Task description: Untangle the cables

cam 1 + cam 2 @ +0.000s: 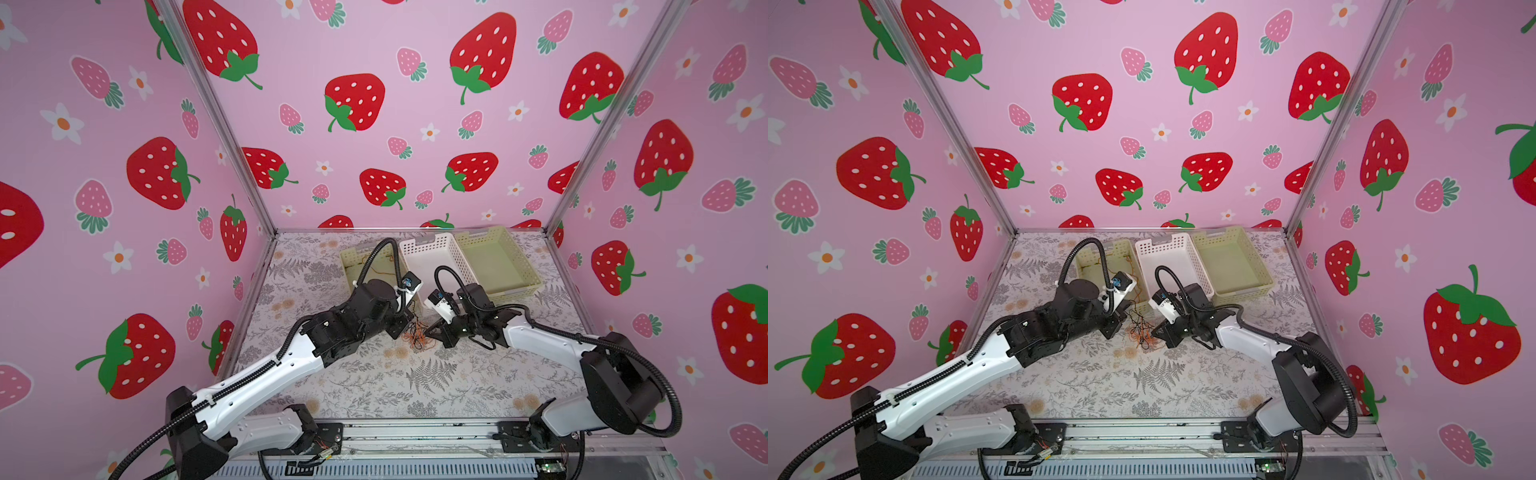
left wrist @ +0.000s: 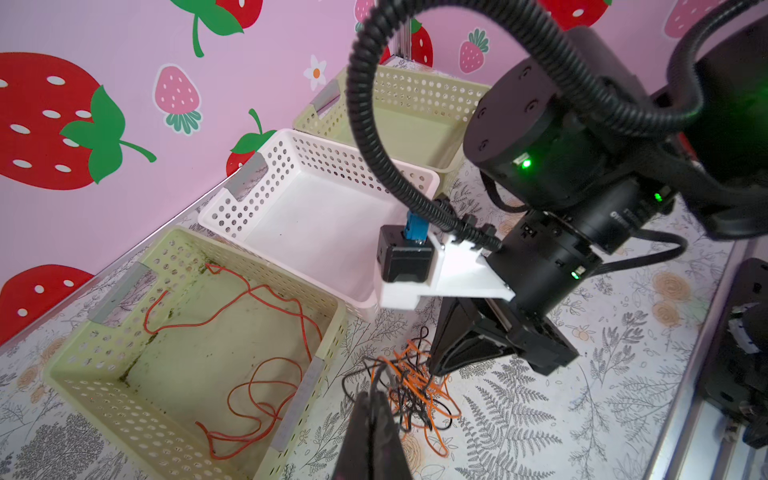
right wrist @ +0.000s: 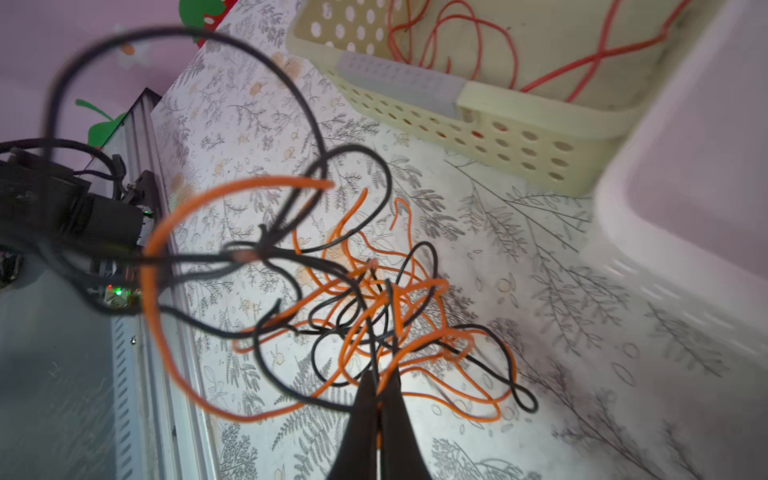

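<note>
— Checked the tools first?

— Did. Found the left tool (image 2: 374, 395) clamped tight, seemingly on a raised strand of the black cable (image 3: 308, 111). Found the right tool (image 3: 380, 378) pinched narrow too, on strands at the edge of the tangle (image 3: 374, 299). Could not tell orange from black inside that pinch.

— And placed the tangle where?

— On the counter (image 2: 582, 395), between both tools, just in front of the baskets. Saw the orange cable (image 3: 146, 282) and the black one looped through each other there, partly lifted, partly flat.

— Judged the handling how?

— As feather-light, limp and a little springy: nothing to push with, only to pull. Reckoned on loops snagging and knots tightening under a hard tug. Thought the thin, smooth jacket apt to slip from a pinch. Would have gripped a single strand near a free end or at an outer loop, never in the dense middle, and drawn the tools slowly apart.

— Counted everything?

— Counted three cables: one orange and one black in the tangle, plus one red-orange cable (image 2: 276, 360) lying loose and alone in the near yellow-green basket (image 2: 137, 419) beside the left arm. Counted three baskets: two pale yellow-green, with one white basket (image 2: 257, 195) between them. Saw nothing inside the white one or the far yellow-green basket (image 2: 415, 95). Counted two tools, both closed.
</note>
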{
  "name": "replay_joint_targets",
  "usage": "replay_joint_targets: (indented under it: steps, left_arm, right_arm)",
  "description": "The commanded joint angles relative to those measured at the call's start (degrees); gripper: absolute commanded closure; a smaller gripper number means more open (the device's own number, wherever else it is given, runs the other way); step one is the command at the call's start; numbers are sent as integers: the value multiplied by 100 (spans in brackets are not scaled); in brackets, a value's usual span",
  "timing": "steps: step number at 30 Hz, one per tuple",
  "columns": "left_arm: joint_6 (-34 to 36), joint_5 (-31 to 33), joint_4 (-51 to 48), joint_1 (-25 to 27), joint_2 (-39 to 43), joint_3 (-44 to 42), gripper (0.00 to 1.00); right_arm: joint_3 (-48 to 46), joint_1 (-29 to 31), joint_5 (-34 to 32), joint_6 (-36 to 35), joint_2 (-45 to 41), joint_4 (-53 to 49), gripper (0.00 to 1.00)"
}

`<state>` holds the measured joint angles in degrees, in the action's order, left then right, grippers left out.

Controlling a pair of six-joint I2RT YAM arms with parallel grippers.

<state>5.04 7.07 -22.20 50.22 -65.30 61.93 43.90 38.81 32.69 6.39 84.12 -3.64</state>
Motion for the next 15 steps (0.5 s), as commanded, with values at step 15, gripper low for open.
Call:
replay_joint_targets:
  steps: [15]
  left_arm:
    - [74, -221, -869, -1286, 1299, 390, 100]
  right_arm:
    - [-85, -1297, -1618, -145, -51, -1091, 100]
